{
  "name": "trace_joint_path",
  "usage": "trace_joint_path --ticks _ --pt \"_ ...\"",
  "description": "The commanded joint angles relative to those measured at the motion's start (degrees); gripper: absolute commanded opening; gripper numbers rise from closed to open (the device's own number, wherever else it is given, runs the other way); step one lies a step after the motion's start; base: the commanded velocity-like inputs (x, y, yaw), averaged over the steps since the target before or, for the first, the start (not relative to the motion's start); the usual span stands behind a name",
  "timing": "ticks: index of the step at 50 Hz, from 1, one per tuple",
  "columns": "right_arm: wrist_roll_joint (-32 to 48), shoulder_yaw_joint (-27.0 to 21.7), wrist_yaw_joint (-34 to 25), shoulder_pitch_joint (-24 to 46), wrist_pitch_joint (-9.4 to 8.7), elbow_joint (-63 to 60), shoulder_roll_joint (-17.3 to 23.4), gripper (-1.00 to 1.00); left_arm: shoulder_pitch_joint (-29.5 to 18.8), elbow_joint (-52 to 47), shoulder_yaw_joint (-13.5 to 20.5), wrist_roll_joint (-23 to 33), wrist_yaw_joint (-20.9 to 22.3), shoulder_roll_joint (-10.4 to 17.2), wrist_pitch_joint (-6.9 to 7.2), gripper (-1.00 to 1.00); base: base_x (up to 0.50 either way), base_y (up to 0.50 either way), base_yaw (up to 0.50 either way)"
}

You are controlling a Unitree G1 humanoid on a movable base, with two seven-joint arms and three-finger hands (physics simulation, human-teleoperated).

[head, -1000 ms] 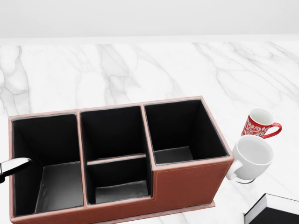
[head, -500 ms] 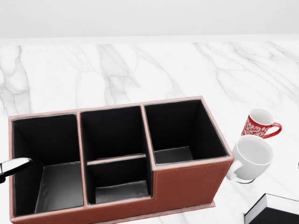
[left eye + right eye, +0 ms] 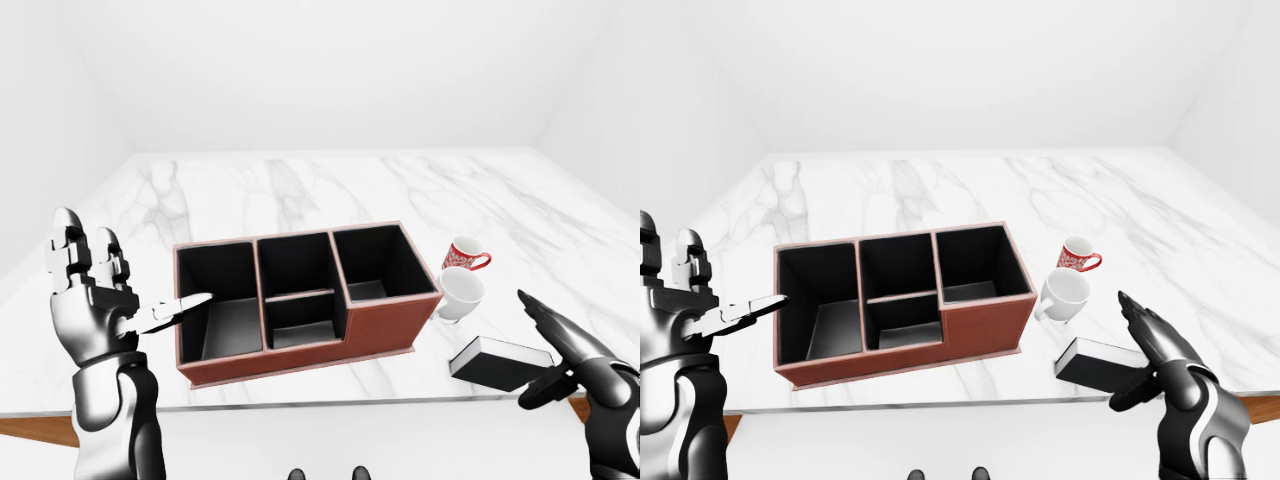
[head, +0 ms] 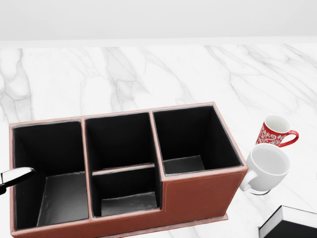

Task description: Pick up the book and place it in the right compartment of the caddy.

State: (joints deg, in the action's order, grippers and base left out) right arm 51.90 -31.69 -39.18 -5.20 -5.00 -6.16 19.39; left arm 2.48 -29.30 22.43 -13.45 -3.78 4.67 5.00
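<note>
Left-eye view: the flat black hardcover book with white page edges [image 3: 500, 362] is lying on the white marbled tabletop [image 3: 300, 190], just up and to the left of the right hand [image 3: 570, 360]. That hand's glossy black fingers [image 3: 545, 318] are spread wide and holding nothing, and whether the thumb is touching the cover is too close to call. The book's long axis is running left-to-right across the picture, slightly tilted. The left hand [image 3: 95, 300] is raised with its fingers splayed too, well away on the other side of the reddish-brown leather caddy with black-lined compartments [image 3: 300, 290], so the right hand is clearly the nearer one.

Head view: only a corner of the book is peeking in at the bottom right, cut off by the frame. The right hand isn't showing here at all.

Right-eye view: same layout, with the right hand's lower part hiding the book's near end. The white ceramic mug [image 3: 1064, 295] and the red patterned mug [image 3: 1077, 256] are sitting between the book and the caddy's right compartment, so I'd guess the carry needs to go over them.
</note>
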Motion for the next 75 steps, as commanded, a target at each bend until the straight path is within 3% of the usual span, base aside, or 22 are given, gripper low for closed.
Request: trace_joint_path --ticks 1,35,52,75 --pt "0.26 1.43 0.95 1.87 0.00 5.02 2.89 1.00 0.01 -0.08 -0.06 0.07 0.00 -0.04 0.00 1.00 0.00 0.00 0.00" --pt "0.05 4.55 4.65 4.62 0.00 16.33 6.98 1.00 -0.06 1.12 -0.41 0.46 0.13 -0.07 0.00 1.00 0.00 0.00 0.00" --pt "2.77 7.24 1.78 7.33 0.00 12.87 6.78 1.00 -0.07 0.70 -0.29 0.23 0.05 0.01 0.00 1.00 0.00 0.00 0.00" --pt "3.39 10.82 5.34 5.90 0.00 19.33 5.44 1.00 -0.03 0.83 -0.38 0.37 0.07 -0.07 0.00 1.00 0.00 0.00 0.00"
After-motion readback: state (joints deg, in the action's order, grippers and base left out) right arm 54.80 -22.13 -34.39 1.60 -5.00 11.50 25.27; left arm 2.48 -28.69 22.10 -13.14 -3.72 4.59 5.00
